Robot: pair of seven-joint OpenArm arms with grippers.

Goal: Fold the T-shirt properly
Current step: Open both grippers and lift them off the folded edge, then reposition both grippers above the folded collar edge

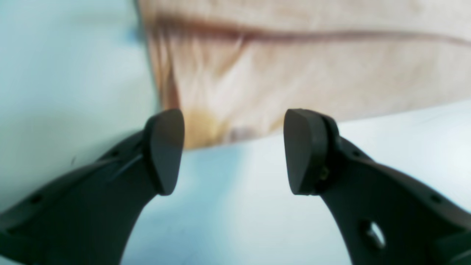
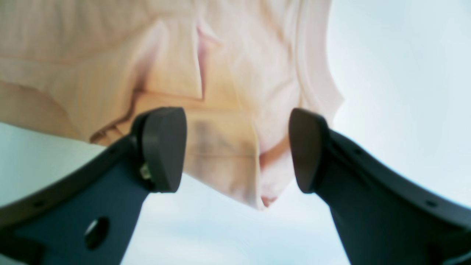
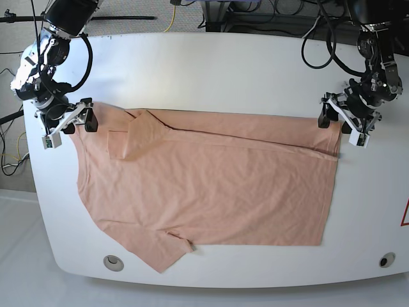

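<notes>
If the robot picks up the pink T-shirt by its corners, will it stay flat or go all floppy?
Probably floppy: the T-shirt lies limp and wrinkled on the table, one long edge already folded over. It looks thin, so likely light. It would probably sag between the open left gripper and right gripper.

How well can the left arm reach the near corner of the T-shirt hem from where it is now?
Probably yes. The left pincer stands open at the far hem corner of the T-shirt, and only bare white table lies alongside the hem edge toward the near corner, so nothing blocks the way.
</notes>
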